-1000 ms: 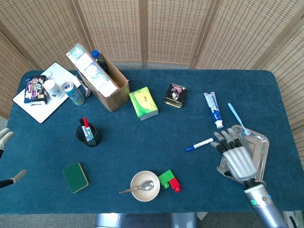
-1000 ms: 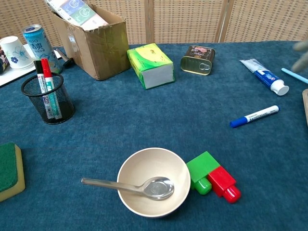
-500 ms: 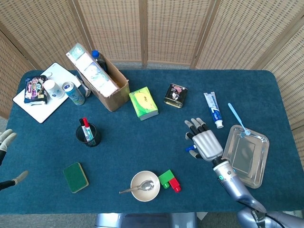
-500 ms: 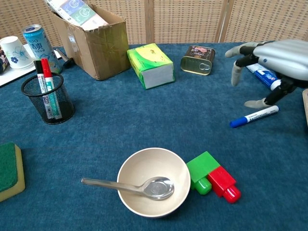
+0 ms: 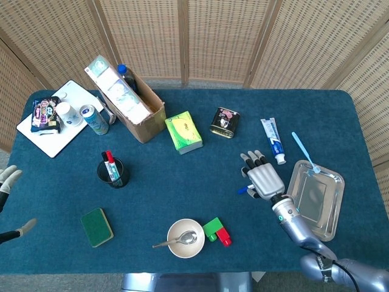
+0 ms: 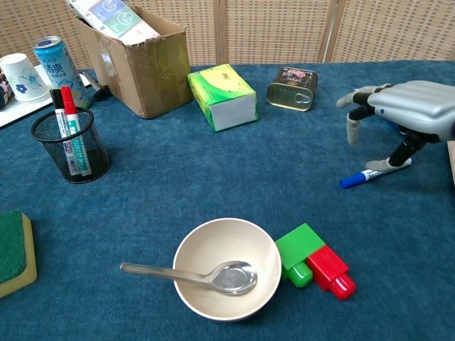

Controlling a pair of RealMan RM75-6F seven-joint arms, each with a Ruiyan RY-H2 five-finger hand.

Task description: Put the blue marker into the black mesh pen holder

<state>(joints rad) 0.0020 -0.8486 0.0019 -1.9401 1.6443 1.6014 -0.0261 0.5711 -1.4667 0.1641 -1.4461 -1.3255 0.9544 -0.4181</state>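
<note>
The blue marker (image 6: 375, 172), white-bodied with a blue cap, lies flat on the blue cloth at the right. In the head view only its capped end (image 5: 243, 190) shows from under the hand. My right hand (image 6: 402, 108) hovers over the marker's rear half, palm down and fingers spread, with the thumb tip touching the barrel. That hand (image 5: 262, 177) holds nothing. The black mesh pen holder (image 6: 71, 146) stands far left with red and black markers in it, also seen in the head view (image 5: 112, 172). My left hand (image 5: 7, 179) shows at the left edge, fingers apart, empty.
A metal tray (image 5: 316, 198), a toothbrush (image 5: 302, 148) and a toothpaste tube (image 5: 273, 140) lie right of the hand. A tin can (image 6: 292, 88), green box (image 6: 222, 96) and cardboard box (image 6: 135, 57) stand behind. A bowl with spoon (image 6: 226, 266) and green-red blocks (image 6: 315, 264) sit near the front.
My right hand moved left from over the tray to above the blue marker and then lowered, so its thumb now touches the barrel. The marker has not moved.
</note>
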